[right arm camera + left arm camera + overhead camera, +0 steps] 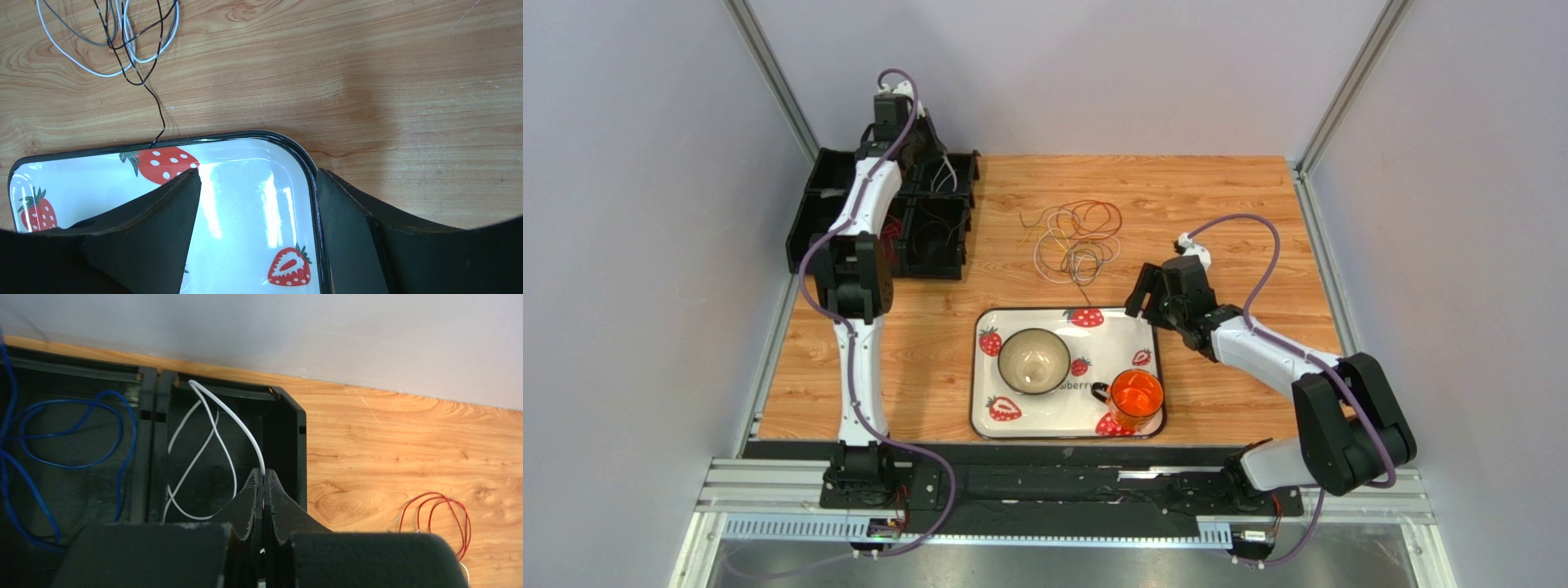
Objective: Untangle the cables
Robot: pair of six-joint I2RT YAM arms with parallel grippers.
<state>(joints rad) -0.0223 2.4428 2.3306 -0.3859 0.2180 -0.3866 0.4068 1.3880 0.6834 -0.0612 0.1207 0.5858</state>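
A tangle of thin cables (1081, 235) in orange, white, yellow and dark colours lies on the wooden table behind the tray; its white and dark loops (116, 43) show in the right wrist view. My left gripper (264, 475) is shut on a white cable (212, 419) and holds it over the right compartment of a black bin (288, 425). A blue cable (67, 432) lies in the compartment to its left. A red cable (439, 511) lies on the table to the right of the bin. My right gripper (255, 184) is open and empty over the tray's far right corner.
A white strawberry-patterned tray (995, 423) holds a bowl (1033, 360) and an orange cup (1134, 396). The black bin (817, 202) with several compartments stands at the back left. Grey walls enclose the table on three sides.
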